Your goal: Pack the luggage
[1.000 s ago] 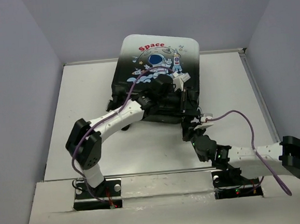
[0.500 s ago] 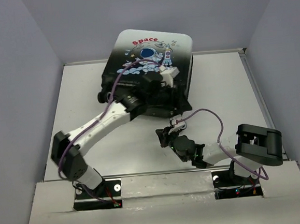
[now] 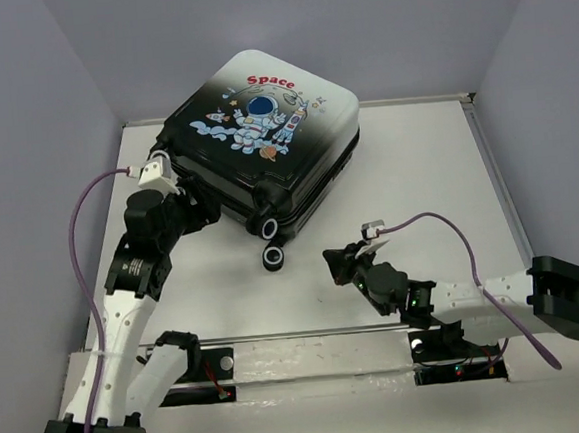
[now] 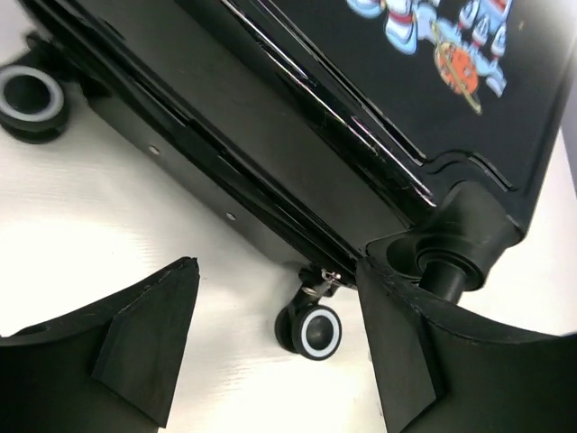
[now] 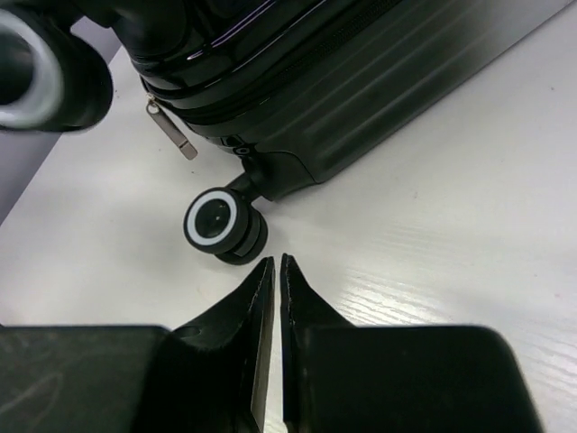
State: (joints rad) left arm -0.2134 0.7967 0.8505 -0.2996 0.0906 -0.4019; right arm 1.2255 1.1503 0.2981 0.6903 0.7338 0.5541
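The luggage (image 3: 264,148) lies shut and flat, printed shell up, at the far middle of the table (image 3: 428,186), turned askew with its wheels toward the arms. Left gripper (image 4: 278,269) stands at the case's near-left corner, jaws wide apart and empty. Right gripper (image 5: 276,263) sits low just beside a wheel (image 5: 216,223), fingers pressed together, gripping nothing

We can read only one word: "Space" (image 3: 265,79). It is printed in red letters with a capital S, in a slightly arched line. It stands on the pale part of the lid of the luggage (image 3: 265,163), toward the far edge of the surface (image 3: 418,186), just above the cartoon astronaut (image 3: 260,106). The wrist views give us no readable letters.
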